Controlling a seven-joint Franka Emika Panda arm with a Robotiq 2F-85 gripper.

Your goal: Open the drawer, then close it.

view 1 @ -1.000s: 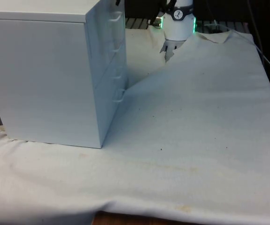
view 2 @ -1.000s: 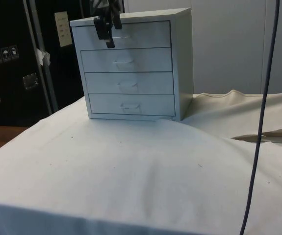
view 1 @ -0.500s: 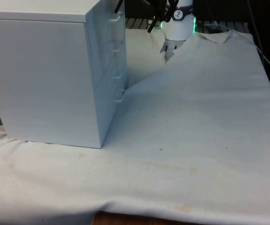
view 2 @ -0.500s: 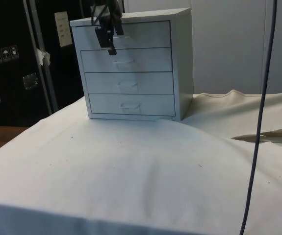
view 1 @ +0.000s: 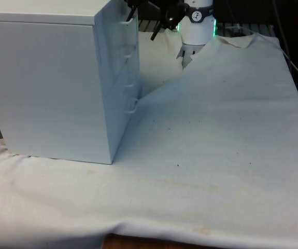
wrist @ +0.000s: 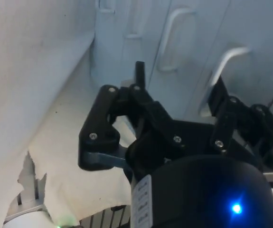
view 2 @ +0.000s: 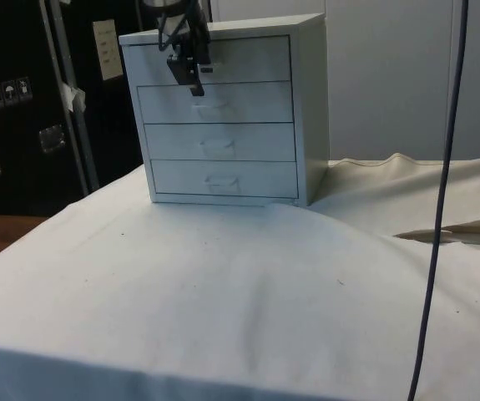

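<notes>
1. White chest of drawers standing on the desk, far-left in the front view, all drawers shut.
2. Hand spread wide, fingers straddling the top drawer's handle, not clamped.
3. Rigid, light, probably smooth-sliding; best gripped at the small bar handle.

We are looking at a table draped in a white cloth, which is lying in soft wrinkles and rising into a fold towards the far end; a strip of brown wood is showing beneath the cloth's near edge in the front view. In the side view, dark cabinets are standing behind the table, carrying small labels and a pale paper notice, with a metal upright running down them. Beside them a pale wall of panels is catching even light. A dark cable is hanging down across that view.
</notes>
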